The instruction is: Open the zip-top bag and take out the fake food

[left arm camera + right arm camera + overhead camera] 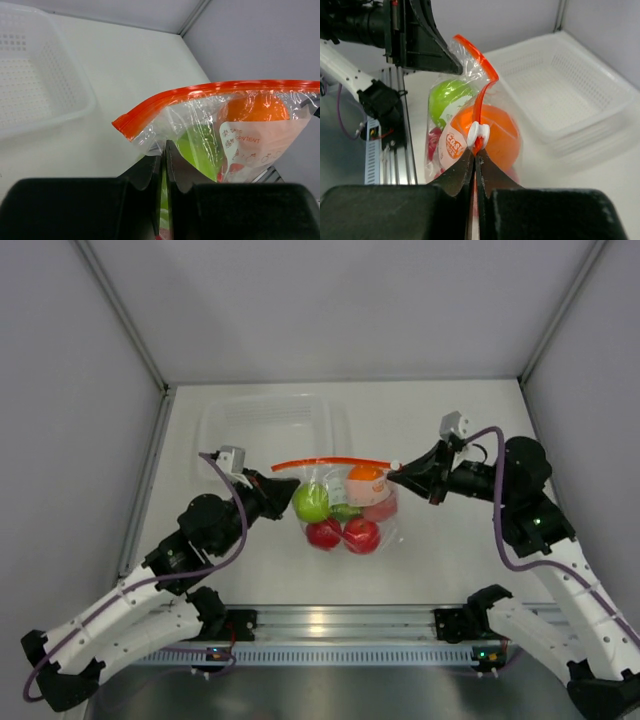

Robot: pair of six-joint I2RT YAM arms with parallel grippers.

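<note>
The clear zip-top bag (345, 502) with its orange-red zipper strip (325, 463) hangs between my two grippers above the table. Inside it are the fake food pieces: an orange ball (365, 477), a lime green ball (311, 502) and red fruits (361, 535). My left gripper (283, 487) is shut on the bag's left edge (156, 145), just below the strip. My right gripper (396, 473) is shut on the strip's right end, right behind the white slider (478, 134). The orange ball (495, 135) and the green ball (444, 100) show through the plastic in the right wrist view.
A clear rigid perforated tub (265, 422) stands behind the bag at the back left; it also shows in the left wrist view (35, 75) and the right wrist view (570, 85). Grey walls close in the table. A metal rail (340, 625) runs along the near edge.
</note>
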